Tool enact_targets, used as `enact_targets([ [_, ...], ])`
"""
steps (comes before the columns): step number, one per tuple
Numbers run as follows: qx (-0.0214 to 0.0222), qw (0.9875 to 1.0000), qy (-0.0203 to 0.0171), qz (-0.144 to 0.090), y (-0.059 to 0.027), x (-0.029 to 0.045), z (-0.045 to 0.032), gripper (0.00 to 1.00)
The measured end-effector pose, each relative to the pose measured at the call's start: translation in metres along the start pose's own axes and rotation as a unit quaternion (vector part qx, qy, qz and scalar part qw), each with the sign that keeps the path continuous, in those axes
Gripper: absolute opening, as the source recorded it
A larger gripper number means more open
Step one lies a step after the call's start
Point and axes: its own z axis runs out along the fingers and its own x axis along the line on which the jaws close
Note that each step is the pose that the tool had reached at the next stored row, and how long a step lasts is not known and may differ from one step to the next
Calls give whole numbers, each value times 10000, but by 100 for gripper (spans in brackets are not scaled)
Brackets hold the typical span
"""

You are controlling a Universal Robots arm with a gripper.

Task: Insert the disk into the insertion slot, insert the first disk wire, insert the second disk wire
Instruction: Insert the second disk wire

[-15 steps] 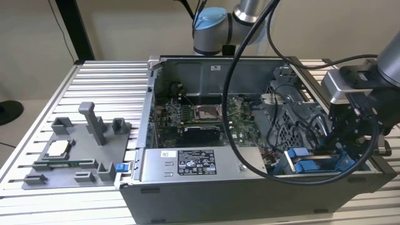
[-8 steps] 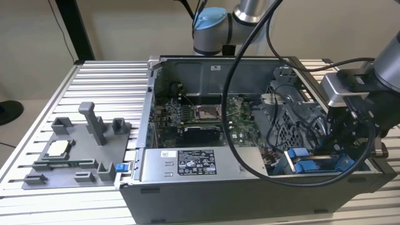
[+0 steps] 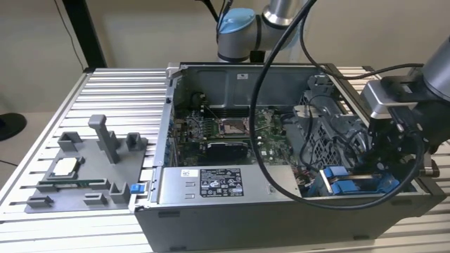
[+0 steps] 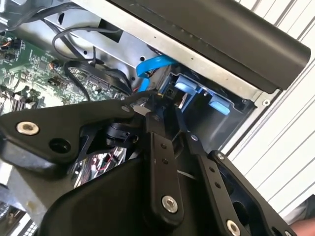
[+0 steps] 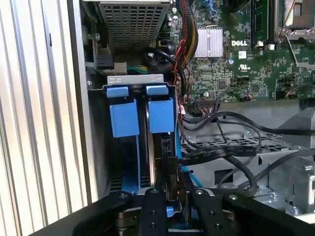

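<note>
An open computer case (image 3: pixel 281 158) lies on a table of ribbed aluminium slats (image 3: pixel 113 95), before a plain beige wall (image 3: pixel 140 31); a grey fixture tray (image 3: pixel 84 168) with upright posts sits on the slats at the exterior view's left, just beside the case. The green motherboard (image 3: pixel 232 132) fills the middle of the case, with the grey labelled power-supply box (image 3: pixel 218 184) along its near edge. The gripper (image 5: pixel 170 191) reaches down into the case corner at the exterior view's right, its black fingers (image 4: pixel 162 147) near what looks like a dark cable connector, though whether they grip anything is hard to make out; the disk (image 5: pixel 129 162) stands seated in the insertion slot (image 5: pixel 135 78), its blue carrier tabs (image 5: pixel 123 118) showing, just beside the fingertips.
</note>
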Motion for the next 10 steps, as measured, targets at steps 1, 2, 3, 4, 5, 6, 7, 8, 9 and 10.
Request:
enact_targets([
  [1, 0, 10000, 0, 0, -1, -5, -34, 100],
  [2, 0, 10000, 2, 0, -2, -11, -70, 100],
  [3, 0, 10000, 1, 0, -3, -17, -110, 100],
  [4, 0, 10000, 2, 0, -4, -22, -148, 100],
  [5, 0, 10000, 1, 0, -5, -29, -189, 100],
  [6, 0, 10000, 1, 0, -7, -35, -227, 100],
  [7, 0, 10000, 2, 0, -8, -41, -272, 100],
  [8, 0, 10000, 2, 0, -9, -48, -317, 100],
  [9, -1, 10000, 1, 0, -10, -55, -362, 100],
  [10, -2, 10000, 2, 0, -11, -61, -403, 100],
])
